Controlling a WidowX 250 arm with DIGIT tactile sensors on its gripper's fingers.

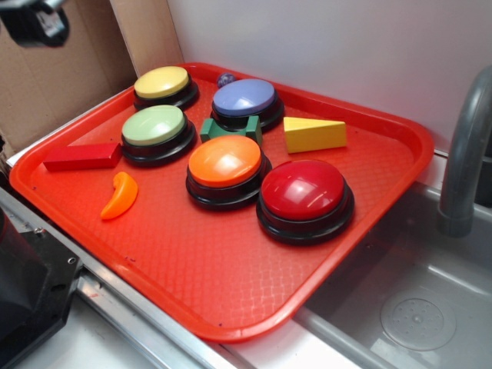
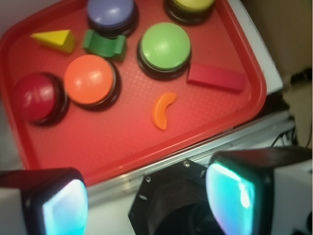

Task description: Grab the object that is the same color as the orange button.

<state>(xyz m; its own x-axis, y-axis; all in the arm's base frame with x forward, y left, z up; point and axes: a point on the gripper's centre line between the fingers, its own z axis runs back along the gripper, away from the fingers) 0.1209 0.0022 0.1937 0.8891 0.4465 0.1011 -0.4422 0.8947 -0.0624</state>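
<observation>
The small orange crescent piece [image 1: 120,196] lies on the red tray [image 1: 231,292] near its left edge, in front of the red block. It also shows in the wrist view [image 2: 163,110]. The orange button [image 1: 224,163] stands in the tray's middle, between the green and red buttons; it shows in the wrist view [image 2: 89,80] too. My gripper [image 2: 146,205] is open and empty, held high above the robot's black base outside the tray's near edge, well away from the crescent. In the exterior view only a dark part of the arm [image 1: 34,21] shows at top left.
On the tray: red button [image 1: 304,192], green button [image 1: 154,127], blue button [image 1: 244,100], yellow button [image 1: 162,83], red rectangular block [image 1: 82,157], yellow wedge [image 1: 314,134], green block [image 1: 231,128]. A grey faucet [image 1: 465,154] and sink [image 1: 415,307] are at right. Cardboard stands behind.
</observation>
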